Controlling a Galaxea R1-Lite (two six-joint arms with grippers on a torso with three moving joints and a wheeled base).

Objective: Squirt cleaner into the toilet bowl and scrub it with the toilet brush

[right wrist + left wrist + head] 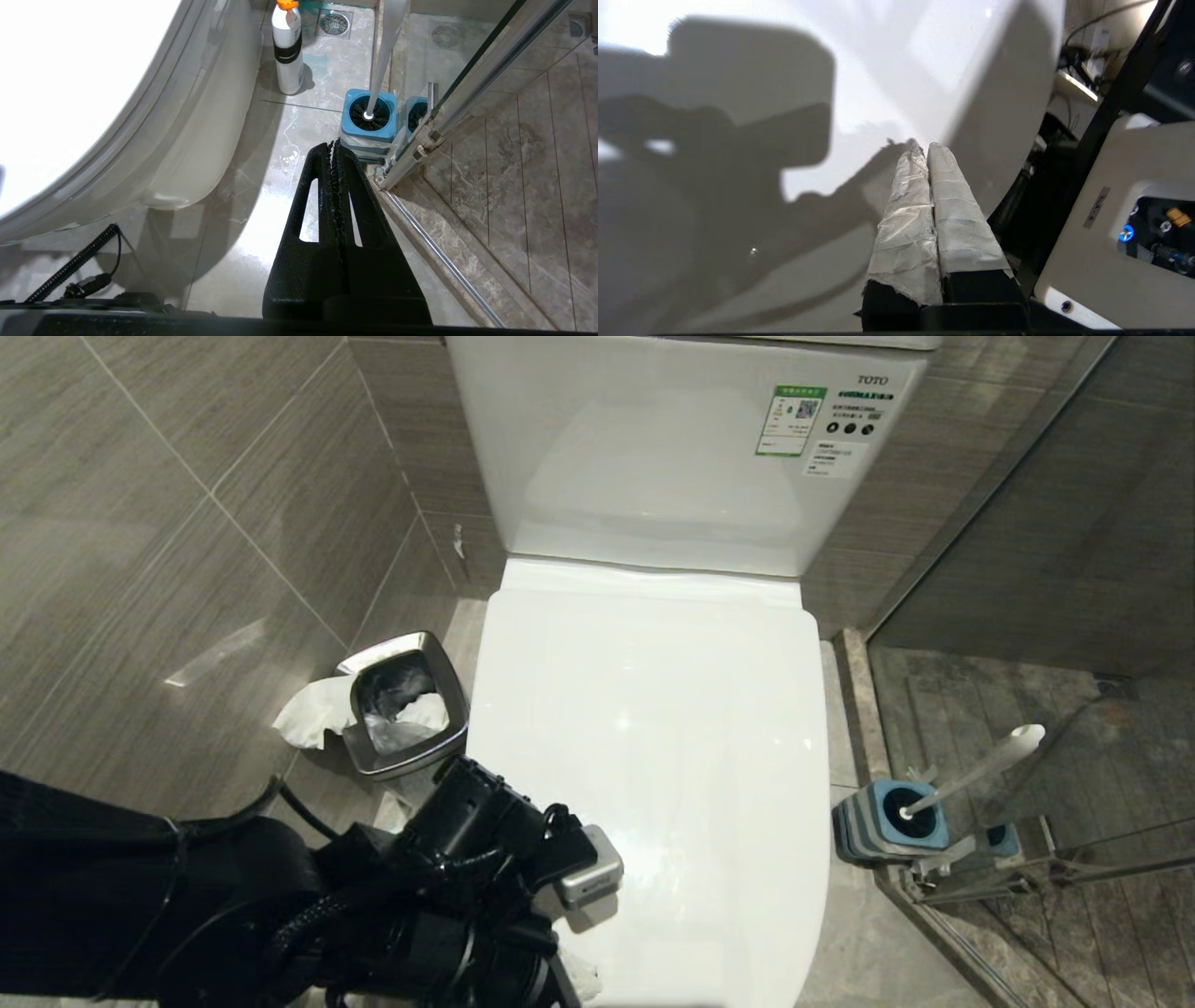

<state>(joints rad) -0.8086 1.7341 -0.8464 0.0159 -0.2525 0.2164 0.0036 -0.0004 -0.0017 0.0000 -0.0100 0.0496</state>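
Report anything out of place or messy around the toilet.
White tissue spills over the rim of the steel waste bin onto the floor beside the toilet. Blue-green liquid is also spilled on the floor by the bottle and drain. Otherwise tidy: toilet lid shut, toilet brush upright in its blue holder.

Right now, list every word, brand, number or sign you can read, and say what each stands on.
"TOTO": grey brand mark on the tank, top right corner.
Green-edged sticker on the tank: holds a QR code, print too small to read.
White label beside it: three round black symbols, lines of print unreadable.
Bottle on the floor: no legible text.
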